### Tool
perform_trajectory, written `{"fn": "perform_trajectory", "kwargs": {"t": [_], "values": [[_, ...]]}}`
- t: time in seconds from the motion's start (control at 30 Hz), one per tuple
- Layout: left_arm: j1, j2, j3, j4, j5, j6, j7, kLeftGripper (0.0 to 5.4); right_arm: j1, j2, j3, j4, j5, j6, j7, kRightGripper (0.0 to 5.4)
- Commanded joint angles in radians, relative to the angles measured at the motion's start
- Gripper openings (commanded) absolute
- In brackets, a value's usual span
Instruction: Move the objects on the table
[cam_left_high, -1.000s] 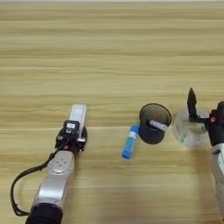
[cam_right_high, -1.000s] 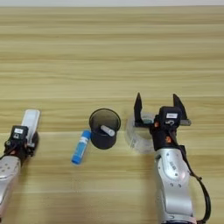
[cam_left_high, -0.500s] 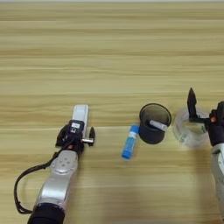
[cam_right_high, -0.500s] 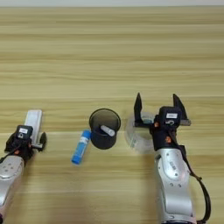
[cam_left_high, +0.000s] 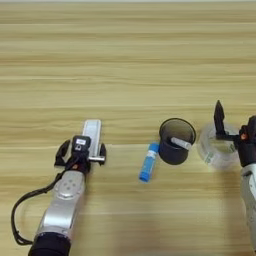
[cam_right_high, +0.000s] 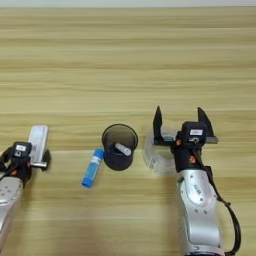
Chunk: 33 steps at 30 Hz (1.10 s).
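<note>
1. The table (cam_left_high: 125, 60) fills the whole frame, light wood with plank lines running left to right; its upper half holds nothing I can point at.
2. My right arm comes up from the bottom right of the frame. My right gripper (cam_right_high: 181, 121) stands with its two black fingers spread wide apart, pointing toward the top of the frame, and nothing is held between them.
3. My left arm comes up from the bottom left. My left gripper (cam_left_high: 80, 150) sits at the lower left of centre, its short fingers splayed out to either side, over the near end of the stick.
4. The tape roll (cam_left_high: 216, 146) is clear and lies flat at the right of centre. My right gripper's fingers stand over it; they do not touch it.
5. The cup (cam_left_high: 177, 140) is black mesh, upright, just left of the tape roll. A small white piece lies inside it.
6. The stick (cam_left_high: 92, 133) is flat and white, lying lengthwise toward the top of the frame, its far end clear of my left gripper.
7. The tube (cam_left_high: 148, 162) is small and blue with a white label, lying on the table just left of the cup, well apart from the stick.
</note>
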Motion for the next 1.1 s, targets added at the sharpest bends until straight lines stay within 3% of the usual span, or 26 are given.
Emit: {"fn": "perform_trajectory", "kwargs": {"t": [0.03, 0.23, 0.4, 0.73, 1.1], "values": [[0.012, -0.011, -0.006, -0.031, -0.007, -0.043, -0.012, 5.38, -0.001, -0.003, -0.001, 0.000, -0.004, 0.011, 0.003, 5.40], [0.023, -0.015, -0.021, -0.070, -0.027, -0.087, -0.071, 5.38, 0.000, -0.005, -0.003, 0.001, -0.011, 0.018, -0.003, 5.40], [0.029, -0.005, -0.037, -0.092, -0.055, -0.069, -0.156, 5.38, 0.001, -0.004, -0.004, 0.000, -0.012, 0.021, -0.002, 5.40], [0.082, -0.001, -0.143, -0.160, -0.060, 0.003, -0.302, 5.38, 0.004, -0.003, -0.004, -0.007, -0.012, 0.022, -0.001, 5.40], [0.128, -0.013, -0.255, -0.231, -0.027, 0.058, -0.324, 5.38, 0.002, -0.003, -0.004, -0.006, -0.012, 0.023, -0.001, 5.40]]}}
